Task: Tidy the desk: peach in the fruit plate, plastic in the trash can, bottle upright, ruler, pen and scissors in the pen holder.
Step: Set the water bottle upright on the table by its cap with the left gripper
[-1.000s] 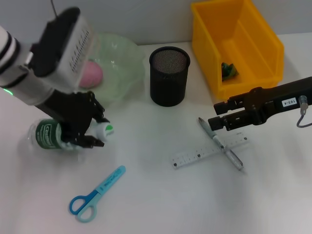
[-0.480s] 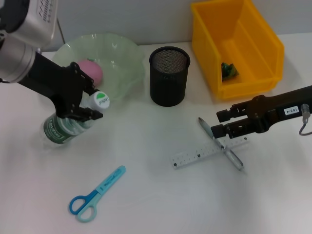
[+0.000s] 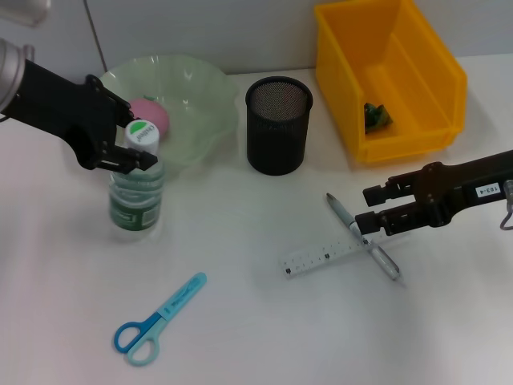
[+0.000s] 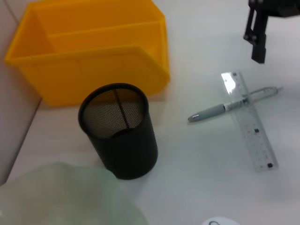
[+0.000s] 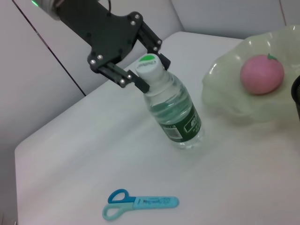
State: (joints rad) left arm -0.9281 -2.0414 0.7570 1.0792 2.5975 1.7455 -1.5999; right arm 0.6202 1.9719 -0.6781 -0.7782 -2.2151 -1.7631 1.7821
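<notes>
Standing the bottle (image 3: pixel 136 196) upright is my current step: my left gripper (image 3: pixel 132 150) is clenched on its cap, just beside the fruit plate (image 3: pixel 204 92) holding the peach (image 3: pixel 152 115). Next I judge a clean release without tipping it. Further right, my right gripper (image 3: pixel 370 207) hovers, fingers spread, above the crossed pen (image 3: pixel 362 237) and ruler (image 3: pixel 345 251).
</notes>
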